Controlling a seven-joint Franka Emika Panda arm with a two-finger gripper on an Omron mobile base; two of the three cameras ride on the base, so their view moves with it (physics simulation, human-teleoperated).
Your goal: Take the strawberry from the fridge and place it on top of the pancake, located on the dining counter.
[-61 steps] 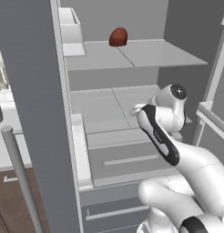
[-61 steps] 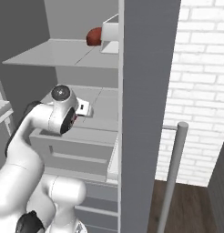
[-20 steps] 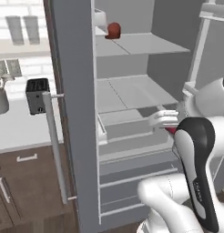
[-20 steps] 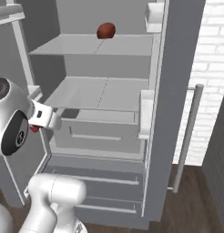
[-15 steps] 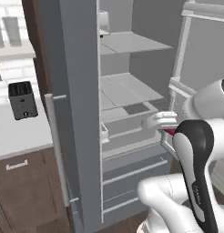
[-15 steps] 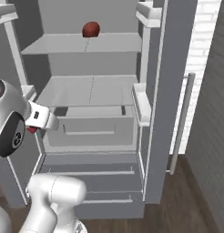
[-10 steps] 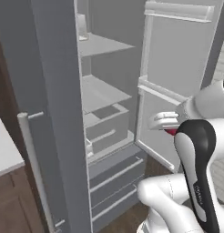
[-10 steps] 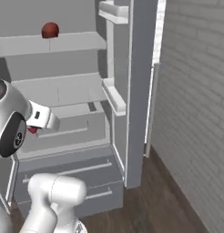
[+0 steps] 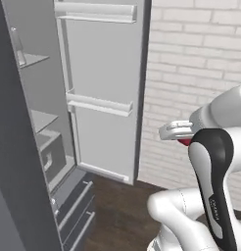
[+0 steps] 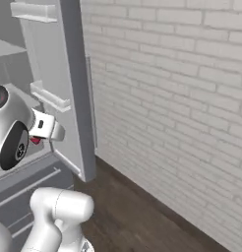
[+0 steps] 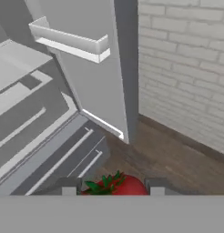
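Right now the hand (image 11: 113, 185) is closed on the strawberry (image 11: 117, 186), which sits between the two dark finger tips (image 11: 68, 185) in the hand view, its red body low in the picture and its green leaves pointing up and left. From the left base view the same berry shows as a small red patch (image 9: 185, 142) just under the pale fingers of the hand (image 9: 177, 132), in front of the arm's dark forearm cover. From the right base view a bit of red (image 10: 35, 141) peeks out below the hand (image 10: 44, 129), beside the arm's round white joint.

The fridge (image 9: 24, 147) stands open to the left. Its right door (image 9: 105, 88) is swung out, inner side showing, with pale door shelves across it: one near the top and one about halfway down. Inside the cabinet in the left base view are grey shelves and a drawer front, and below them two bottom drawers (image 9: 76, 206). In the hand view the door's lower edge (image 11: 102, 123) hangs above the drawer fronts, and one door shelf (image 11: 70, 43) crosses the upper left.

Behind the door runs a white brick wall (image 10: 182, 98), and a dark wooden floor (image 10: 137, 216) lies below it. The strawberry is held in the air, clear of the fridge shelves, above the floor and near the open door
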